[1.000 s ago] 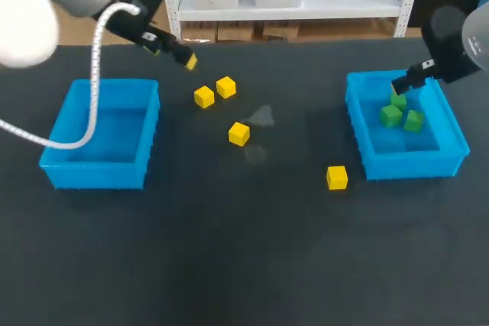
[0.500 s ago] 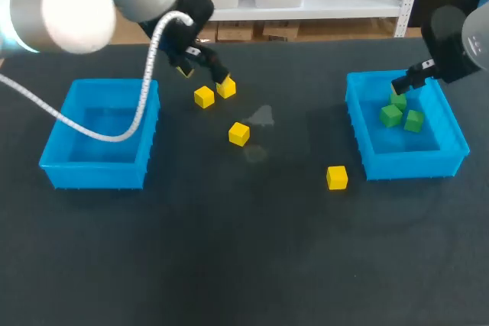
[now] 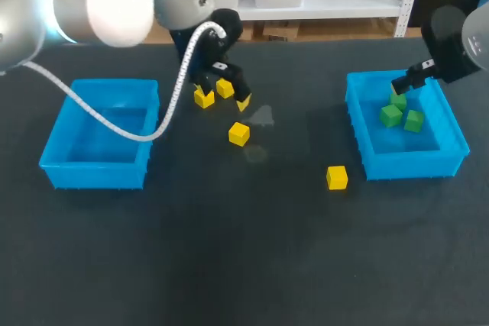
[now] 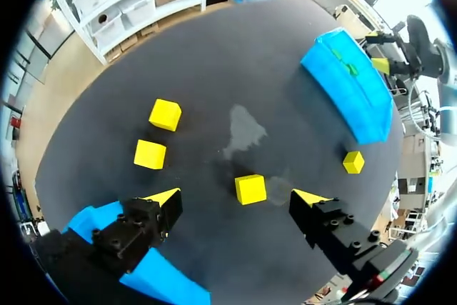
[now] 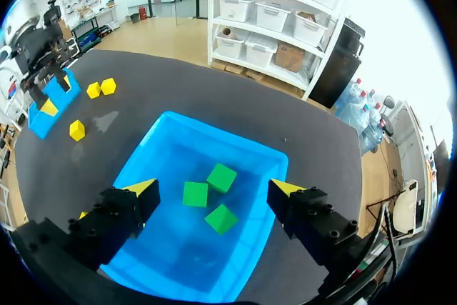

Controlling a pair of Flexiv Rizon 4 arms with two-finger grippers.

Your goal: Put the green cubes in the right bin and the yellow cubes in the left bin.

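Yellow cubes [image 3: 203, 99] sit partly hidden by the spread left gripper [image 4: 237, 196]; right gripper [image 5: 214, 187] spread above green cubes.

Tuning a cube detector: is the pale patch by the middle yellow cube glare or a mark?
Head view: the pale patch lies beside the middle yellow cube. Left wrist view: same place by the cube, so probably a mark, not glare.

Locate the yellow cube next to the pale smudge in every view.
Head view: cube mid-table, just left of the smudge.
Left wrist view: cube ahead of the left gripper, seen between its open fingers, with the smudge just beyond it.
Right wrist view: cube alone on the table, out past the right bin.
Landmark: the right bin shows in all three views.
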